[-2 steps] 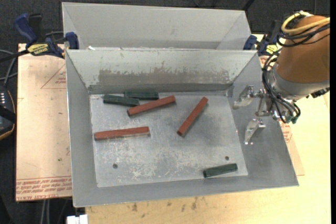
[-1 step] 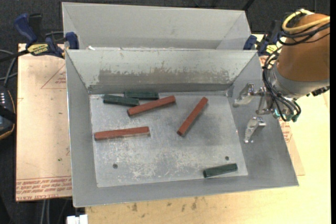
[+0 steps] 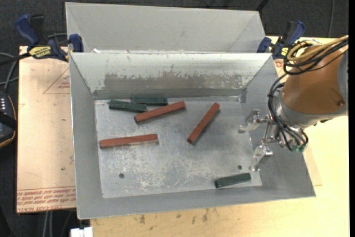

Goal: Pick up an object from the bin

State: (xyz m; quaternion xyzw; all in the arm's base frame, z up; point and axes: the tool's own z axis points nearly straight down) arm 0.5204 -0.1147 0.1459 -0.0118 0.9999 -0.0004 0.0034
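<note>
Where the bin's [image 3: 83, 136] left wall meets the floor, a flat red-brown bar [image 3: 128, 141] lies nearest, its left end close to that wall and bare metal all along its front side. Behind it, near the foot of the back wall, two dark green bars [image 3: 133, 105] lie end-overlapped and almost parallel to that wall. A second red-brown bar [image 3: 160, 112] rests just in front of them, touching or nearly touching the nearer one; I cannot tell which. Toward the middle, a third red-brown bar [image 3: 203, 123] lies slanted, well apart from every wall, with open floor on all sides. The front half of the floor is bare across most of its width.

Farther right, a single dark green bar [image 3: 233, 180] lies near the front right corner, close to the front edge. The gripper [image 3: 250, 146] hangs just behind and to the right of it, near the right wall, fingers spread wide with nothing between them. Its nearer finger [image 3: 257, 162] ends just beside the bar's right end, not around it. The arm's orange cover [image 3: 313, 91] sits over the bin's right rim.
</note>
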